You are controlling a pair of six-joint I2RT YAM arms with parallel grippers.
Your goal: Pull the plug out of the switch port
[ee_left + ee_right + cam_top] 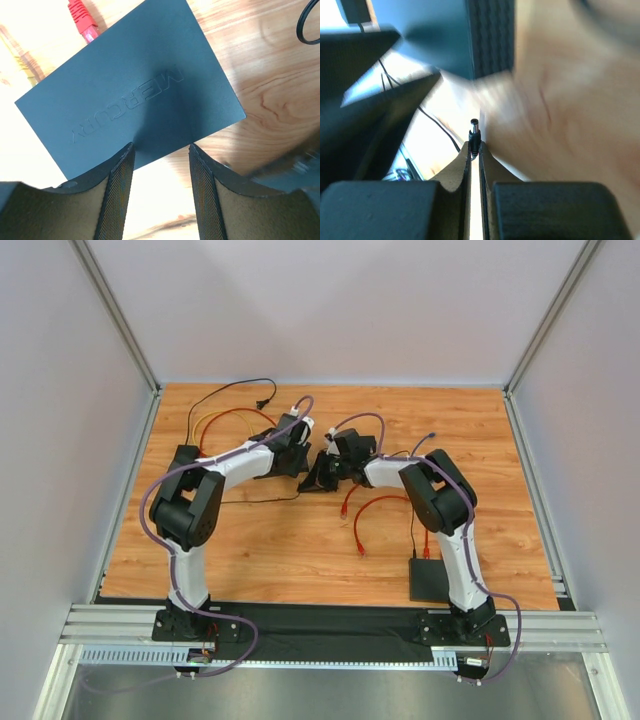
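The dark grey switch (pixel 130 95), marked MERCURY, lies on the wooden table. A red network plug (pixel 82 22) sits at the middle of its far edge. My left gripper (pixel 161 147) is open, its fingers hovering at the switch's near edge without gripping it. My right gripper (pixel 475 146) is shut on a small black barrel power plug (pixel 474 131), whose metal tip sticks out free of the switch (pixel 440 35). In the top view both grippers, left (pixel 300 445) and right (pixel 335 465), meet over the switch (pixel 320 478) at the table's middle.
Red cables (pixel 375 505) loop right of the switch. A yellow cable (pixel 215 420) and a black cable (pixel 265 400) lie at the back left. A black box (pixel 430 578) sits near the right arm's base. A thin black wire (pixel 437 127) trails beneath my right gripper.
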